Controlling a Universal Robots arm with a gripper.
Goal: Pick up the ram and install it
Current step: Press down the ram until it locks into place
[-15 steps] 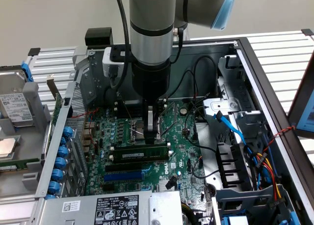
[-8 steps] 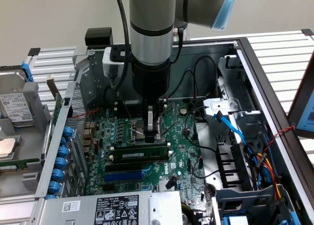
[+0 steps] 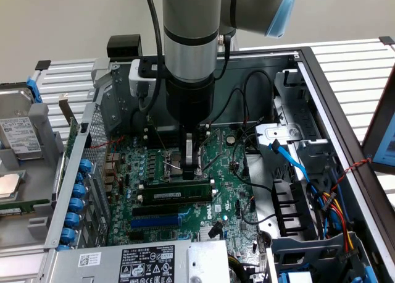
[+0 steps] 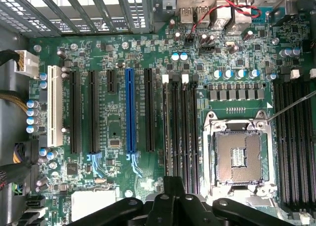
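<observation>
Fingers drawn together, the gripper (image 3: 193, 169) hangs tip-down above the ram (image 3: 176, 185), which lies along a black slot mid-motherboard (image 3: 154, 160) beside the CPU socket (image 4: 239, 157); a second stick (image 3: 173, 197) sits alongside.

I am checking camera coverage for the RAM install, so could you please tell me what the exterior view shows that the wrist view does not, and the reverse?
Exterior view: the robot arm, a hard drive outside the case, and a blue cable. Wrist view: the white expansion slot and the rear ports. Shared: the motherboard, the ram, the CPU socket, the blue expansion slot and the gripper itself.
</observation>
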